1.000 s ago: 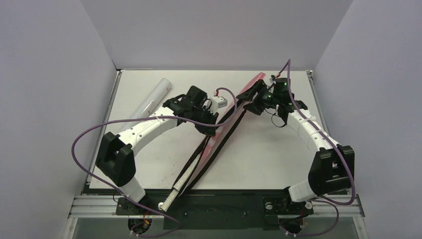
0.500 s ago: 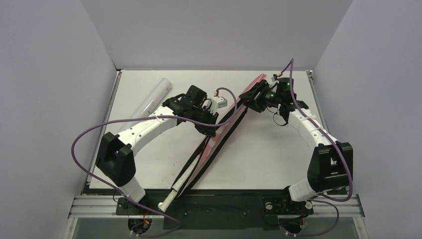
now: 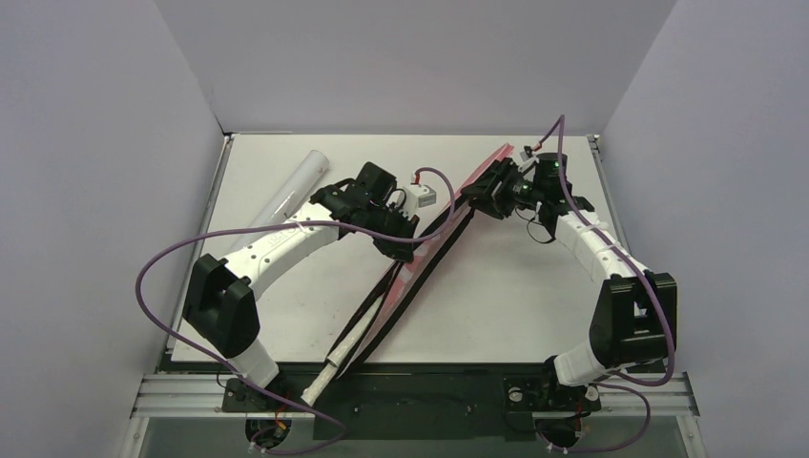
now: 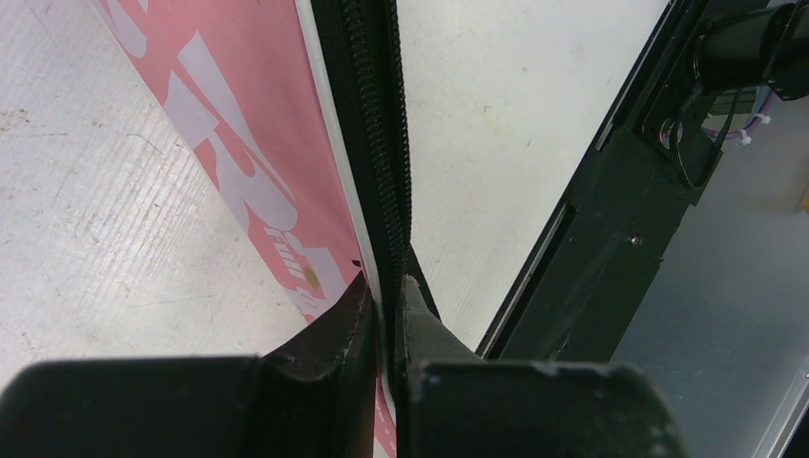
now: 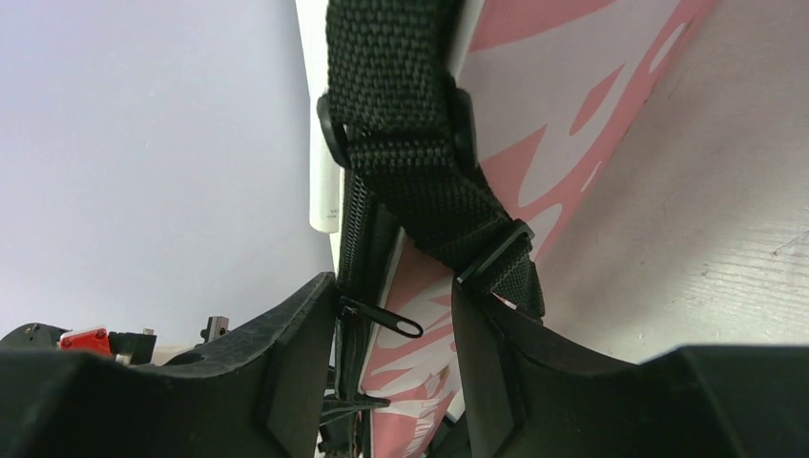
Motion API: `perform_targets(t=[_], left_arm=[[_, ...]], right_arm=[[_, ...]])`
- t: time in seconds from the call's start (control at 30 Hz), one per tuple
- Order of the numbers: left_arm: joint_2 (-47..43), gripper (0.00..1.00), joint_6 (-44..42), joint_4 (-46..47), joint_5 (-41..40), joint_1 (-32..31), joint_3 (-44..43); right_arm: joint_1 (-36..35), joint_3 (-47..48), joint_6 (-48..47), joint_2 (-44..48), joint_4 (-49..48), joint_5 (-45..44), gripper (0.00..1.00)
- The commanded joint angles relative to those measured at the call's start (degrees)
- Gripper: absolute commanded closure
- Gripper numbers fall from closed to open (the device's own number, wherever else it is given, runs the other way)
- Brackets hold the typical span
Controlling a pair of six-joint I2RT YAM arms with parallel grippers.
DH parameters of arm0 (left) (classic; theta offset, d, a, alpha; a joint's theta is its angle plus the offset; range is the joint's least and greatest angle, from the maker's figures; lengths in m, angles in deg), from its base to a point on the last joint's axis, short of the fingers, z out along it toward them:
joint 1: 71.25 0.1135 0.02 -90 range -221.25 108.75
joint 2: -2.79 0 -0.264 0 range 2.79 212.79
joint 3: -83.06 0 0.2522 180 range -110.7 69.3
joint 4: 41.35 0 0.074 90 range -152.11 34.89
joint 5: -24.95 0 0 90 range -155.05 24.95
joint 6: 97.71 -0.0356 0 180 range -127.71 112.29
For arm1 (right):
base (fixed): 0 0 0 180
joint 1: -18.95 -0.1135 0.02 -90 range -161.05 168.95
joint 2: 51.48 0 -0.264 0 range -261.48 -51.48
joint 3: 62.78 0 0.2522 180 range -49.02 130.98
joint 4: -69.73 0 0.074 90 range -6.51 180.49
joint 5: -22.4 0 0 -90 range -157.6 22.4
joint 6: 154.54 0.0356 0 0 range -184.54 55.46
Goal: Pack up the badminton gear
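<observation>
The long pink cover [image 3: 405, 275] is held slanted above the surface [image 3: 515, 286], the left fingers [image 4: 334, 353] pinching its zip edge, the right fingers [image 5: 286, 353] waiting half open around the zip pull [image 5: 382, 320] at its far end.

Cover [image 4: 238, 162] pink, white lettering; zipper [image 4: 374, 143] and woven strap [image 5: 410, 143] black; tube [image 3: 296, 186] seemingly plain white.

a matte white rectangular tabletop [image 3: 534, 305] sits boxed in by plain pale lilac-grey walls [image 3: 410, 57] at the back and both sides, under soft, even light; a silver aluminium frame rail [image 3: 181, 393] runs along its near edge.
</observation>
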State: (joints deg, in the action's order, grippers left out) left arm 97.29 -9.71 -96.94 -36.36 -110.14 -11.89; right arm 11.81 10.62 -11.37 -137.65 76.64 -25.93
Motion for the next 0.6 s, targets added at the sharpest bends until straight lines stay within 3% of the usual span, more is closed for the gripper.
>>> perform_targets(t=[0.0,0.57], left_arm=[[-4.35,1.0,-0.67,1.43,4.26,0.14,-4.01],[-3.83,1.0,-0.75,1.28,4.86,0.08,-4.06]], right_arm=[[2.0,-1.44,-1.78,0.69,-3.25,2.81,0.58],[3.38,-0.63,0.17,1.73,-7.13,6.4,0.63]])
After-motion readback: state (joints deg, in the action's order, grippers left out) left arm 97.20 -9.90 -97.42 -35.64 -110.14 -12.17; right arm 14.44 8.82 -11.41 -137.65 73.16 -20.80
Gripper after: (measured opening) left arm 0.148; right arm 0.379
